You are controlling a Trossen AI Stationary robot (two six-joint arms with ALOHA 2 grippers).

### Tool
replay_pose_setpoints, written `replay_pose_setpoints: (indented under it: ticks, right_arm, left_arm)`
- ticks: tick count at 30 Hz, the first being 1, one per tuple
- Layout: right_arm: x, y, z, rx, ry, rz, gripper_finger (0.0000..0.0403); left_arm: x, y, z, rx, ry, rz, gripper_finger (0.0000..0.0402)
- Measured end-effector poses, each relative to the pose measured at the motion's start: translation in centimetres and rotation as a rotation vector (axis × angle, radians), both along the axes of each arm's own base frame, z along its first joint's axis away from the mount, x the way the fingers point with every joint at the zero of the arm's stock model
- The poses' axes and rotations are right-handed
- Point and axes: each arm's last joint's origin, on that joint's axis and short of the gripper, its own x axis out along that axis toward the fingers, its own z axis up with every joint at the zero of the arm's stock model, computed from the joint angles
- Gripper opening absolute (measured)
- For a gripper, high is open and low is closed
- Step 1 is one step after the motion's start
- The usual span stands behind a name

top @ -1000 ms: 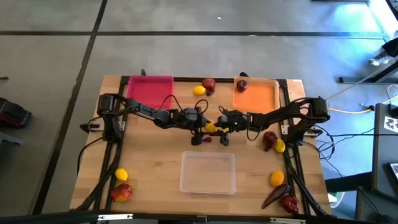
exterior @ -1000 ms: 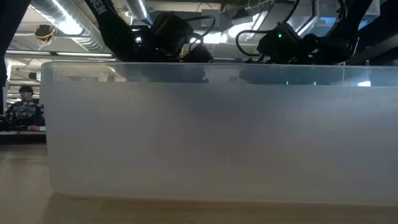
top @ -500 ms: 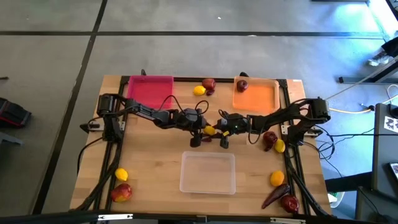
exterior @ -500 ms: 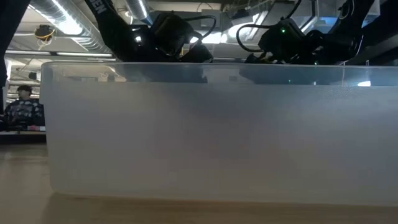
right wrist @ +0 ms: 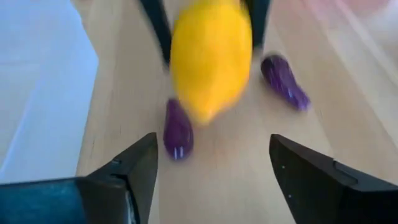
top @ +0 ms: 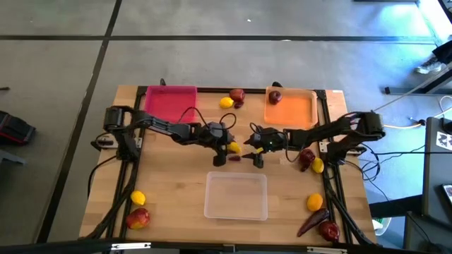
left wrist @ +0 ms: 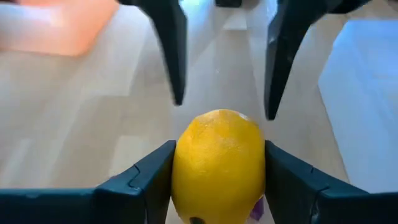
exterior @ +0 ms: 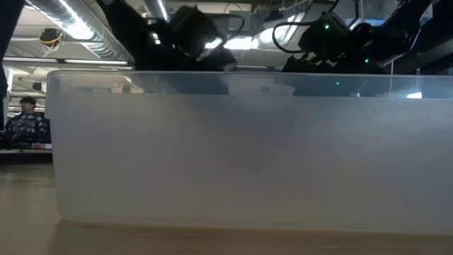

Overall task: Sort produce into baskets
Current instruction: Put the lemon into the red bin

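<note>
Left wrist view: left gripper (left wrist: 219, 163) pinching lemon (left wrist: 217, 163); right gripper (right wrist: 211, 163) spread, lemon at its 6 o'clock. No readable writing.

In the low view the clear tray (exterior: 233, 149) fills nearly the whole picture and hides the worktop and all the produce behind it; only the upper parts of both arms show above its rim. A person (exterior: 27, 117) at the far left of the room is too small to make out. In the left wrist view the lemon (left wrist: 217, 163) is cut off at its lower end, and the orange tray (left wrist: 59, 28) is a blur cut by the edge. In the right wrist view the lemon (right wrist: 210, 59) is smeared, and the two purple pods (right wrist: 178, 129) beyond it are blurred. In the high view, the dark pieces on the worktop between the end effectors are too small to tell apart.
</note>
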Motion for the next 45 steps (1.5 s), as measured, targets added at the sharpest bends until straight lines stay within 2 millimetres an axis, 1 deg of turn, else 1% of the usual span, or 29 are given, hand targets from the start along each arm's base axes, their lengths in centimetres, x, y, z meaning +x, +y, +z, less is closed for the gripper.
replay_pose_setpoints:
  ticks: [3, 5, 9, 10, 12, 16, 20, 24, 27, 32, 38, 45]
  right_arm:
    - [-1.1, -0.1, 0.8, 0.003, 0.058, -0.061, 0.0276]
    - [-1.8, -0.1, 1.0, -0.002, 0.104, -0.106, 0.0277]
    - [-2.5, -0.3, 0.9, -0.022, 0.164, -0.197, 0.0277]
    - [-2.6, -0.4, 0.9, -0.022, 0.174, -0.216, 0.0277]
    - [-2.8, -0.4, 0.7, -0.027, 0.187, -0.250, 0.0277]
    - [-2.9, -0.5, 0.6, -0.044, 0.204, -0.292, 0.0277]
    - [-2.8, -0.6, 0.6, -0.048, 0.196, -0.298, 0.0277]
    - [-2.9, -0.6, 0.6, -0.049, 0.197, -0.299, 0.0278]
    - [-2.8, -0.6, 0.6, -0.049, 0.196, -0.298, 0.0278]
    - [-2.8, -0.6, 0.6, -0.059, 0.196, -0.304, 0.0278]
    - [-2.9, -0.6, 0.6, -0.060, 0.197, -0.306, 0.0278]
    - [-2.9, -0.6, 0.6, -0.061, 0.197, -0.306, 0.0278]
  left_arm:
    - [-1.3, 0.1, 1.7, 0.032, 0.052, 0.059, 0.0199]
    - [-2.4, 0.1, 3.2, 0.065, 0.066, 0.104, 0.0199]
    - [-4.8, 0.5, 6.3, 0.136, 0.079, 0.223, 0.0207]
    - [-5.5, 0.6, 6.8, 0.152, 0.096, 0.256, 0.0208]
    - [-6.9, 1.1, 8.3, 0.176, 0.084, 0.330, 0.0209]
    - [-9.8, 2.9, 10.1, 0.237, 0.123, 0.500, 0.0210]
    - [-12.3, 5.9, 11.0, 0.258, 0.163, 0.664, 0.0211]
    - [-14.4, 9.3, 10.6, 0.234, 0.186, 0.823, 0.0211]
    - [-15.8, 11.6, 9.7, 0.184, 0.202, 0.893, 0.0211]
    - [-17.2, 14.6, 7.9, 0.101, 0.232, 0.971, 0.0212]
    - [-17.8, 16.8, 5.4, 0.058, 0.335, 1.034, 0.0212]
    - [-17.6, 18.3, 2.3, 0.006, 0.447, 1.046, 0.0212]
